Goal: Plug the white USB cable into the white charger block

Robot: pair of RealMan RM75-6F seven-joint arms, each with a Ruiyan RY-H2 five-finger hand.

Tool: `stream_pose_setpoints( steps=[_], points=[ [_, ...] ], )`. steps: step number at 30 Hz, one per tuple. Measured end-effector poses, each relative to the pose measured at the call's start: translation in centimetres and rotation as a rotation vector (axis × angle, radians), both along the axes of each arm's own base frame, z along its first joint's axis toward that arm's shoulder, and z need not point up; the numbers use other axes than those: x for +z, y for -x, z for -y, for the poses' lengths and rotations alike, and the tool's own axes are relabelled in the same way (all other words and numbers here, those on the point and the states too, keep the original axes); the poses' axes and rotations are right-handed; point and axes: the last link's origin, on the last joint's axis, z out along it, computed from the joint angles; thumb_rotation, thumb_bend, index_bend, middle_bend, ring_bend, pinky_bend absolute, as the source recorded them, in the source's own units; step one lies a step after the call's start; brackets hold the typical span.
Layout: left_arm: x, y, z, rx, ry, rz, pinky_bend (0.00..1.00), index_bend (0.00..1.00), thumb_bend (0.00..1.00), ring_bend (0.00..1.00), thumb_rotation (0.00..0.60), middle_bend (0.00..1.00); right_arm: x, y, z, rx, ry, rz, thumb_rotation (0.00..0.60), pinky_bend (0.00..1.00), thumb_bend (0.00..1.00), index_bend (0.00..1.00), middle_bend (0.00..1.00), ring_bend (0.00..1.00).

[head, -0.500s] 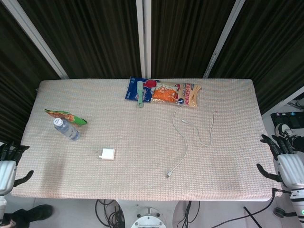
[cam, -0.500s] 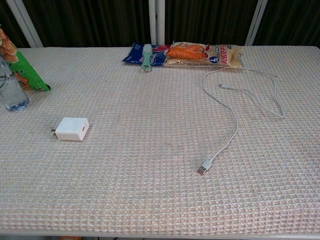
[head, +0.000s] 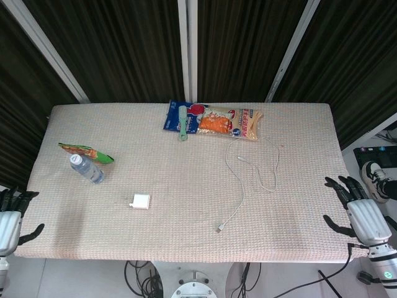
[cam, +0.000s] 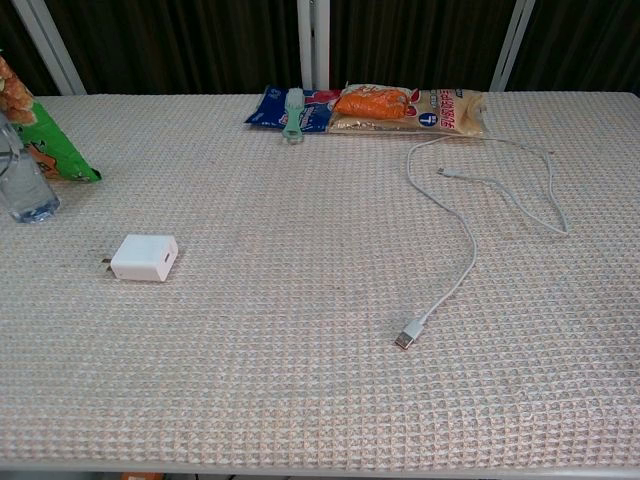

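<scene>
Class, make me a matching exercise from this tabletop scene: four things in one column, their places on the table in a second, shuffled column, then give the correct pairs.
Things
1. white charger block
2. white USB cable
3. water bottle
4. orange snack bag

Places
A. at the far edge of the table, near the middle
B. left side, lying next to a green snack packet
C. right of centre, its USB plug end pointing at the near edge
D. left of centre, alone on the cloth, prongs facing left

Pairs: 1-D, 2-C, 3-B, 4-A
</scene>
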Motion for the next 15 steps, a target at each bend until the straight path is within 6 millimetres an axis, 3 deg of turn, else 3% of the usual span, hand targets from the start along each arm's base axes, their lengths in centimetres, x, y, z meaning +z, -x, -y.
stream_pose_setpoints(
  steps=[7,15],
  points=[
    [0.2,-0.4,0.1,-0.013,-0.008,-0.001,0.0,0.21,0.19,0.0,0.6,0.19,-3.2,-4.8,1.5,0.206,-0.16,-0.108,0.6,0.0,0.24,0.15,0.24,0.03],
    [0.3,-0.5,0.3,-0.011,-0.004,-0.004,0.0,0.21,0.19,0.0,0.6,0.19,-9.0,-9.6,2.8,0.422,-0.335,-0.32,0.6,0.0,0.24,0.3,0.29,0.05]
  ],
)
